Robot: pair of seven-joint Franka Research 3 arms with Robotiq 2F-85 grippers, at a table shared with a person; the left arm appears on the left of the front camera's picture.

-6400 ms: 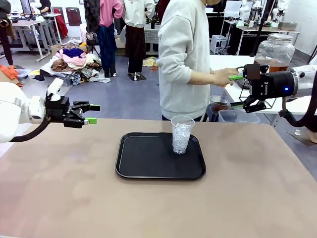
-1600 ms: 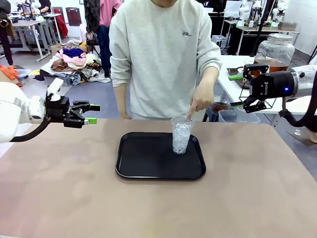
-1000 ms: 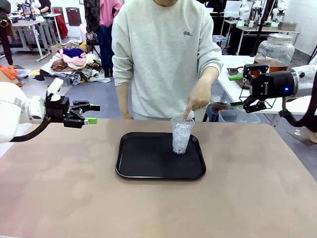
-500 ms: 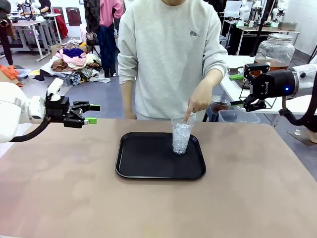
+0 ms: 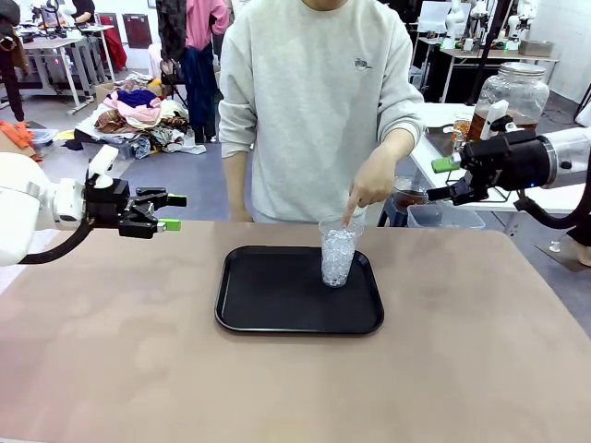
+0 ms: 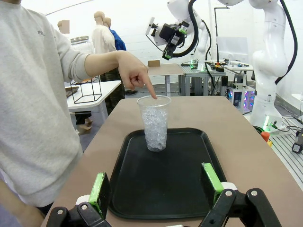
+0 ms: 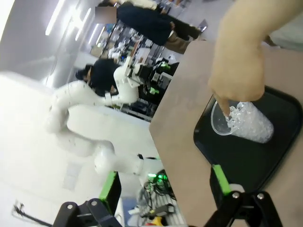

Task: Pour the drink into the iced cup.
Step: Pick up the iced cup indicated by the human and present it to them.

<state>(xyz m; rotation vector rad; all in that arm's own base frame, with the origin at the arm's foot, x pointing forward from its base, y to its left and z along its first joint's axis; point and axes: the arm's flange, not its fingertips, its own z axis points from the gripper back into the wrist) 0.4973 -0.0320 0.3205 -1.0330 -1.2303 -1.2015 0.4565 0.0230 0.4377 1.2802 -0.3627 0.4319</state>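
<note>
Left fingers, right fingers: wide apart, empty.

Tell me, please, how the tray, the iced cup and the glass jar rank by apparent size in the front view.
1. Tray.
2. Glass jar, slightly bigger-looking than the cup, though farther off and partly hidden, so unsure.
3. Cup.

White rounded arms, black cables; the left hand and right hand are black, green-padded.

A robotics lab: a white robot arm stands at the brown table, a bench with electronics and a lit computer case behind it, clothes heaped on the grey floor
</note>
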